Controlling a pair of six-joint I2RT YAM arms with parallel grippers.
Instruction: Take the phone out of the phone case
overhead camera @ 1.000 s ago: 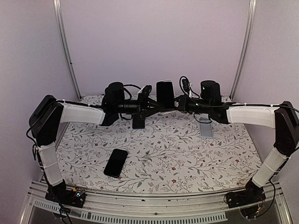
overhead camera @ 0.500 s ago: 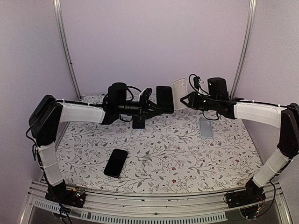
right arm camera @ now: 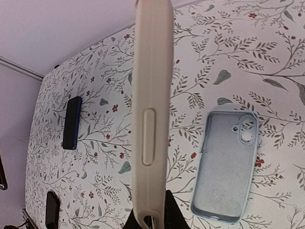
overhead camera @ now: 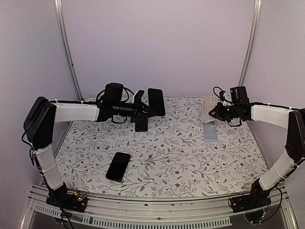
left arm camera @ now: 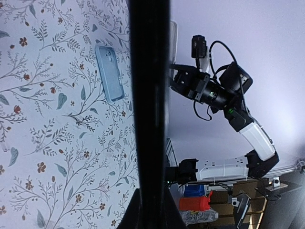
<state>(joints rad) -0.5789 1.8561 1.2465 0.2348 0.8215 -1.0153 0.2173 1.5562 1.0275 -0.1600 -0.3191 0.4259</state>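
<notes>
The black phone point(overhead camera: 156, 101) hangs upright above the back of the table, bare of its case, with my left gripper point(overhead camera: 145, 109) shut on its lower end. In the left wrist view the phone point(left arm camera: 150, 95) is a dark edge-on bar rising from the gripper point(left arm camera: 150, 200). The cream phone case point(overhead camera: 208, 109) is empty and hangs well to the right, apart from the phone. My right gripper point(overhead camera: 214, 112) is shut on it. The right wrist view shows the case point(right arm camera: 151, 105) edge-on with its side-button bump, clamped at the bottom by the gripper point(right arm camera: 155, 217).
A light blue case point(overhead camera: 209, 130) lies flat below the cream case. A blue-edged phone point(overhead camera: 141, 125) lies under my left gripper. Another black phone point(overhead camera: 118, 166) lies at the front left of the floral table point(overhead camera: 190, 162). Purple walls close in the back and sides.
The cream case has come off the phone. My right arm carried it far to the right and lower. My left arm drew the phone slightly left.
</notes>
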